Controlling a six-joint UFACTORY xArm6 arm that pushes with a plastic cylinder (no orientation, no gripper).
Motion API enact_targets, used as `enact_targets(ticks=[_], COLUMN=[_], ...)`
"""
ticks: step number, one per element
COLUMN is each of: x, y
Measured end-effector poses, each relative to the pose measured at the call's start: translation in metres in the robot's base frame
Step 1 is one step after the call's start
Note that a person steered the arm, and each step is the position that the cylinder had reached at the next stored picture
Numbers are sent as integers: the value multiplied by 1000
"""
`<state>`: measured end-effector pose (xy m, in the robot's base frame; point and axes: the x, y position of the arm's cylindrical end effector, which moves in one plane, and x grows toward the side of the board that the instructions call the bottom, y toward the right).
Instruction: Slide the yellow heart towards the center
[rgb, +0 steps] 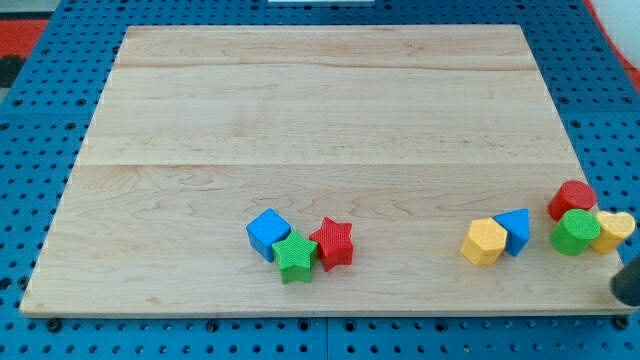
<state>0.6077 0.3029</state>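
Observation:
The yellow heart (613, 230) lies at the board's right edge, low in the view. It touches a green round block (575, 232) on its left, and a red round block (572, 199) sits just above that one. A dark rod enters at the view's right edge, and my tip (622, 298) is just below and slightly right of the yellow heart, over the board's lower right corner. I cannot tell whether it touches the heart.
A yellow hexagon (484, 241) and a blue triangle (515, 230) touch each other left of the green round block. A blue cube (268, 233), a green star (295, 257) and a red star (333, 243) cluster at the bottom centre of the wooden board (320, 120). Blue pegboard surrounds it.

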Motion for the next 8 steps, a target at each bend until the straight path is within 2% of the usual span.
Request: enact_targets(ticks=[1, 4, 6, 7, 8], x=[-3, -52, -63, -74, -117], y=[41, 39, -2, -59, -65])
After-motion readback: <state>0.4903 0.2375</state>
